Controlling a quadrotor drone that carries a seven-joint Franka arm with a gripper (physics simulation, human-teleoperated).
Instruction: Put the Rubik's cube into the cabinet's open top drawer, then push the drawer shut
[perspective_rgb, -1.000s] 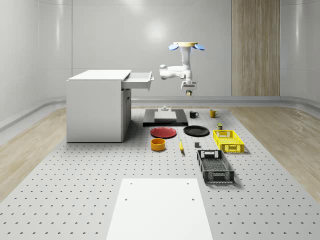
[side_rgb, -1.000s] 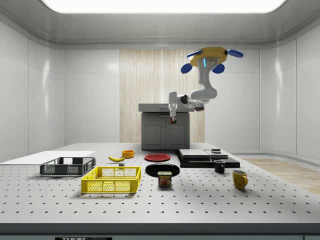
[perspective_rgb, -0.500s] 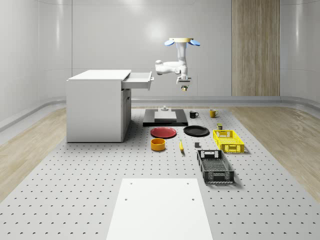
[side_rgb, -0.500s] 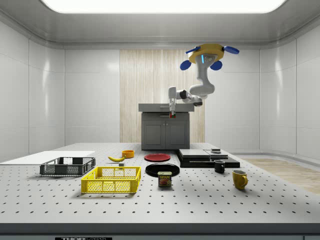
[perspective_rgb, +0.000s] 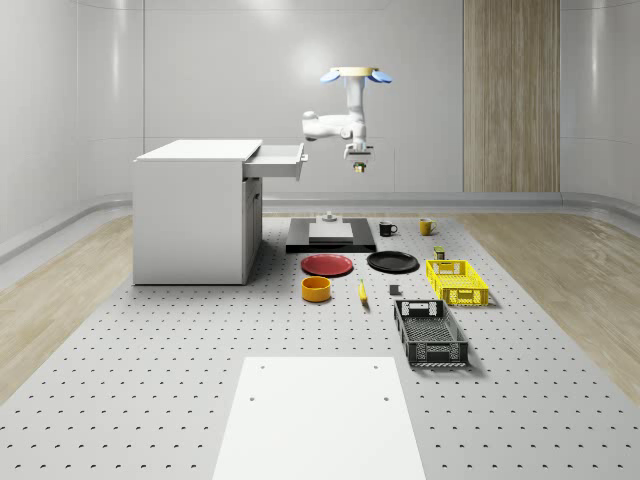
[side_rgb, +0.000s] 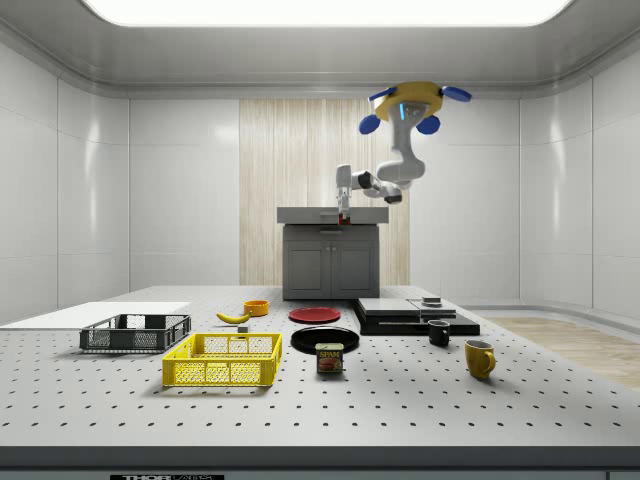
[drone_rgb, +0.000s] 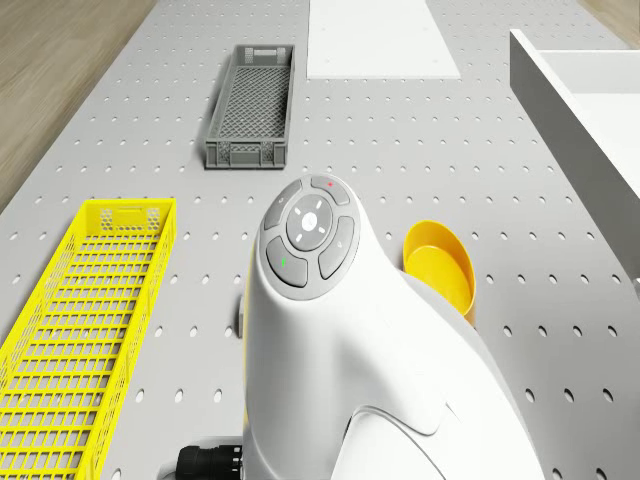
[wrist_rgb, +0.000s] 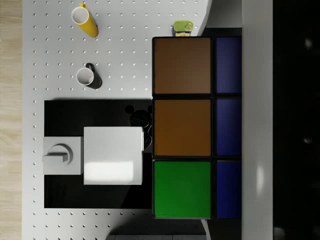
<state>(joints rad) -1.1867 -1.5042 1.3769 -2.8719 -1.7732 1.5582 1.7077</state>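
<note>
The Rubik's cube (perspective_rgb: 357, 168) hangs in the air with my gripper (perspective_rgb: 357, 162) shut on it, pointing down. In the wrist view the cube (wrist_rgb: 182, 127) shows orange, green and blue squares beside a grey finger (wrist_rgb: 257, 100). The white cabinet (perspective_rgb: 195, 215) stands at the whole-scene view's left, its top drawer (perspective_rgb: 276, 160) pulled open. My gripper is to the right of the drawer front, about level with it and apart from it. The drone (perspective_rgb: 355, 75) hovers high above the black slab (perspective_rgb: 330, 240). From the side, the gripper (side_rgb: 343, 212) hangs in front of the cabinet (side_rgb: 330, 262).
Below me lie a white block (wrist_rgb: 112, 155) on the black slab, two mugs (perspective_rgb: 388, 229), a red plate (perspective_rgb: 328, 264), a black plate (perspective_rgb: 392, 262), an orange bowl (perspective_rgb: 316, 289), a yellow crate (perspective_rgb: 456, 282), a grey crate (perspective_rgb: 430, 333) and a white mat (perspective_rgb: 320, 415).
The drone and arm have shifted toward the whole-scene view's left, nearer the drawer, and risen a little. The cube has stayed in the gripper.
</note>
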